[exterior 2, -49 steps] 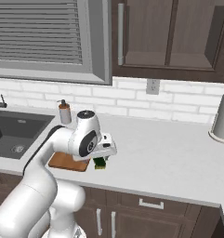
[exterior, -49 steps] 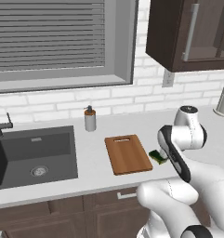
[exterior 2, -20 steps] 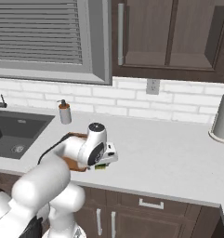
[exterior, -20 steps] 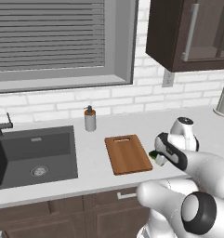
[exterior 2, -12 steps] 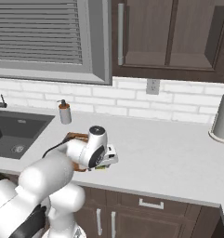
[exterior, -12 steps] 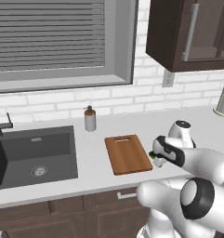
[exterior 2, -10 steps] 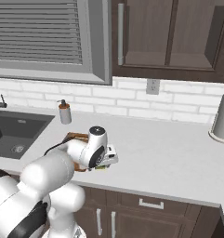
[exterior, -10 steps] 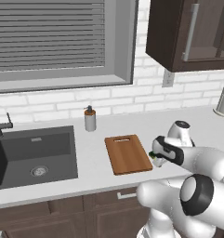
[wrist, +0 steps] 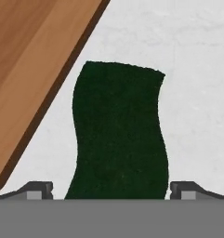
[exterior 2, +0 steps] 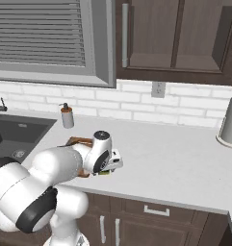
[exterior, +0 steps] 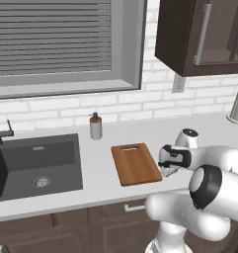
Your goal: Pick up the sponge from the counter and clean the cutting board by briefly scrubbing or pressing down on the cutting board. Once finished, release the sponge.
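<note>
My pincer (wrist: 111, 188) hangs spread wide just above the dark green sponge (wrist: 118, 132), one fingertip on each side, grasping nothing. The sponge lies flat on the grey-white counter (exterior: 103, 168), just beside the long right edge of the wooden cutting board (exterior: 136, 163), near the counter's front edge.

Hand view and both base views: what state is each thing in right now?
claw: open, fingertips either side of the sponge
sponge: lying flat on the counter, green side up, beside the board, not lifted
cutting board: flat on the counter, nothing on it
counter: bearing board and sponge
soap dispenser: upright behind the board
</note>
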